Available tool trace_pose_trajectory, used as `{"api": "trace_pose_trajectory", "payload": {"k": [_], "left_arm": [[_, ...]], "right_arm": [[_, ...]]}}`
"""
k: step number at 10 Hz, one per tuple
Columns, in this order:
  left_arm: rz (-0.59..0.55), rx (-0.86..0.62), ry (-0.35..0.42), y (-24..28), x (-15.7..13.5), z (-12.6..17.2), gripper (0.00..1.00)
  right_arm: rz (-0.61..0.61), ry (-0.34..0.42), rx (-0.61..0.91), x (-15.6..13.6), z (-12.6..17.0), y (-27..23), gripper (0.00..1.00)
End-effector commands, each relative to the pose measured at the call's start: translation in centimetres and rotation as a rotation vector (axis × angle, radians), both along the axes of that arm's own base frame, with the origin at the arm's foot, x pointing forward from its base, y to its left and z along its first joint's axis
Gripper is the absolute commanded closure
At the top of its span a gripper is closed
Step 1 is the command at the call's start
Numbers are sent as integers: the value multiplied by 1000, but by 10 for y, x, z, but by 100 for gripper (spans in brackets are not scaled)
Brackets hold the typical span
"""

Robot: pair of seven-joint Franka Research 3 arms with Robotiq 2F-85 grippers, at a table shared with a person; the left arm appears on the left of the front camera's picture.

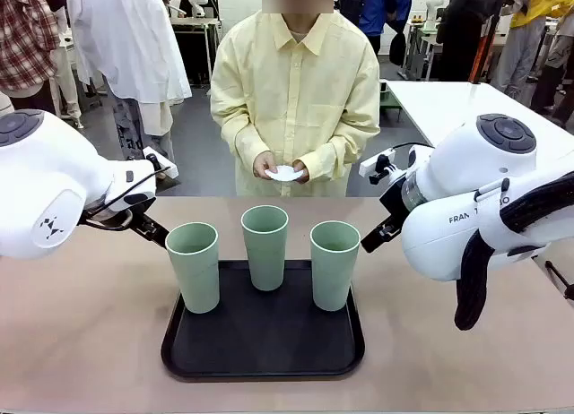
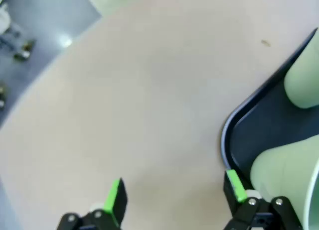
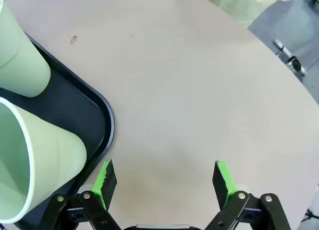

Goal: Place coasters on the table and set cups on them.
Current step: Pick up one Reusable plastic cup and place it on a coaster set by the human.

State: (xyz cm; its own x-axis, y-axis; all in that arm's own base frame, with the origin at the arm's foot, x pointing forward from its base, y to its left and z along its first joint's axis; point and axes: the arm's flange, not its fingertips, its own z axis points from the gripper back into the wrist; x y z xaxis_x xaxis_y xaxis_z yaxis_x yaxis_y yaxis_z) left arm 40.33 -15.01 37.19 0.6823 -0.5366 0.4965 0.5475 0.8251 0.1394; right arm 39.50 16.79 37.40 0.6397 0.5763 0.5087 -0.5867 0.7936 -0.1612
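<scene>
Three pale mint-green cups (image 1: 194, 266) (image 1: 265, 246) (image 1: 334, 263) stand upright on a black tray (image 1: 260, 347) in the middle of the beige table (image 1: 81, 324). At the far side a person holds the white lacy coasters (image 1: 284, 173) in both hands, at waist height. My left gripper (image 2: 175, 195) hangs open over bare tabletop just left of the tray's corner, with the left cup (image 2: 289, 175) beside its finger. My right gripper (image 3: 164, 179) is open over bare tabletop right of the tray, next to the right cup (image 3: 35, 160). Neither gripper holds anything.
A white glossy table (image 1: 448, 100) stands behind at the right. Other people stand farther back. The tray's raised rim (image 3: 107, 125) lies close beside each gripper. Bare tabletop stretches to both sides of the tray and toward the person.
</scene>
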Motion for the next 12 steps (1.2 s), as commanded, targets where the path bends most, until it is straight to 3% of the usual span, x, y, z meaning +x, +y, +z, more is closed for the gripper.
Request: {"api": "trace_pose_trajectory", "payload": {"k": [1, 12], "left_arm": [[0, 0, 0, 0, 0, 0, 0], [0, 0, 0, 0, 0, 0, 0]], "right_arm": [[0, 0, 0, 0, 0, 0, 0], [0, 0, 0, 0, 0, 0, 0]]}}
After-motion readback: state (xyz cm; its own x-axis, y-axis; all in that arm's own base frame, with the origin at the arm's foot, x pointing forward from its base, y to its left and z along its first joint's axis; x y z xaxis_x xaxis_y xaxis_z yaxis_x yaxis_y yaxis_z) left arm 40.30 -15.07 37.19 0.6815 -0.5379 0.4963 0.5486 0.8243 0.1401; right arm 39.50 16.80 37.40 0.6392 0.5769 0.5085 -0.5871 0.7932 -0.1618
